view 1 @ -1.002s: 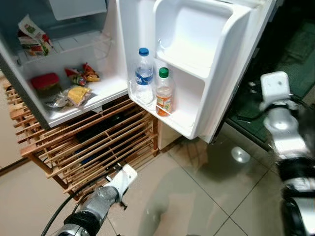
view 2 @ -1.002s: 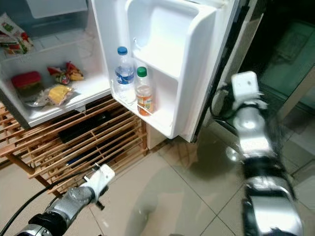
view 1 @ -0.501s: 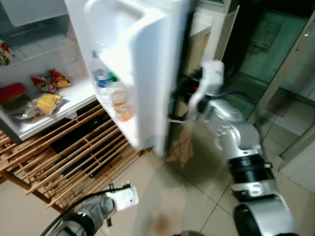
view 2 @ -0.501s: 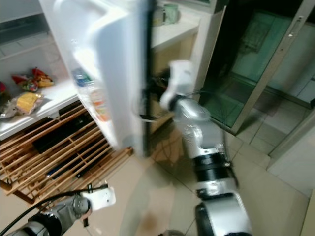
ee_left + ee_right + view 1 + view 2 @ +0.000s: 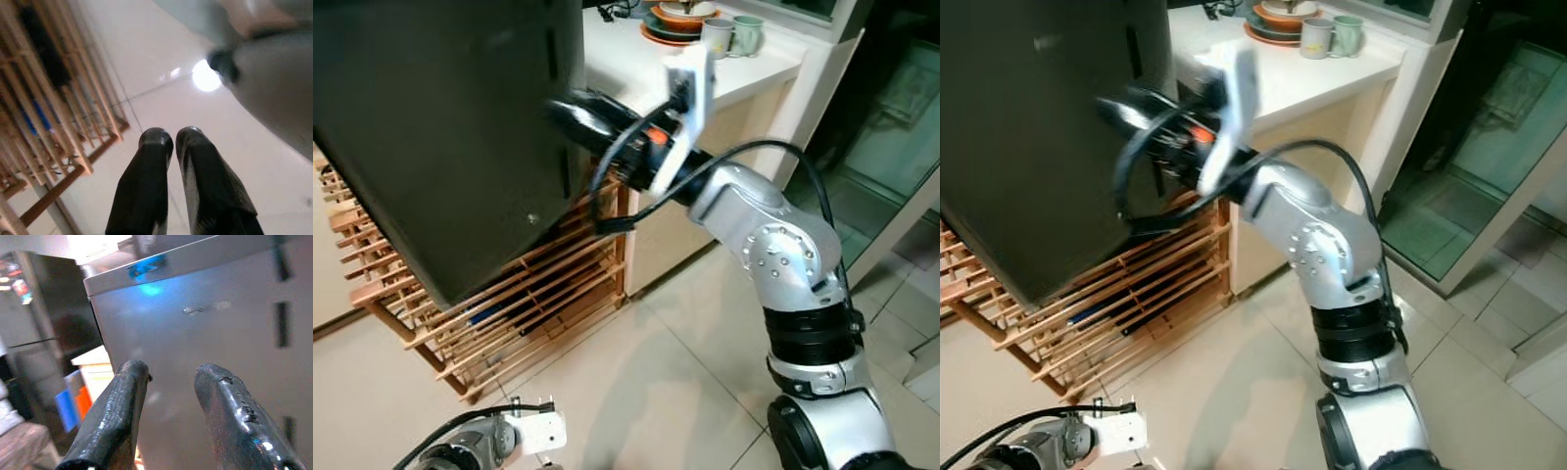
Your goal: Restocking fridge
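My right hand, fingers apart, is against the dark fridge door. My left hand, fingers together, hangs over the floor beside the wooden rack.

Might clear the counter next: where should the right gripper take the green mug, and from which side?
Grip the green mug across its round body, coming from the robot's right, probably. It stands upright at the end of the row; the grey mug crowds its left side. Its handle is too small to make out.
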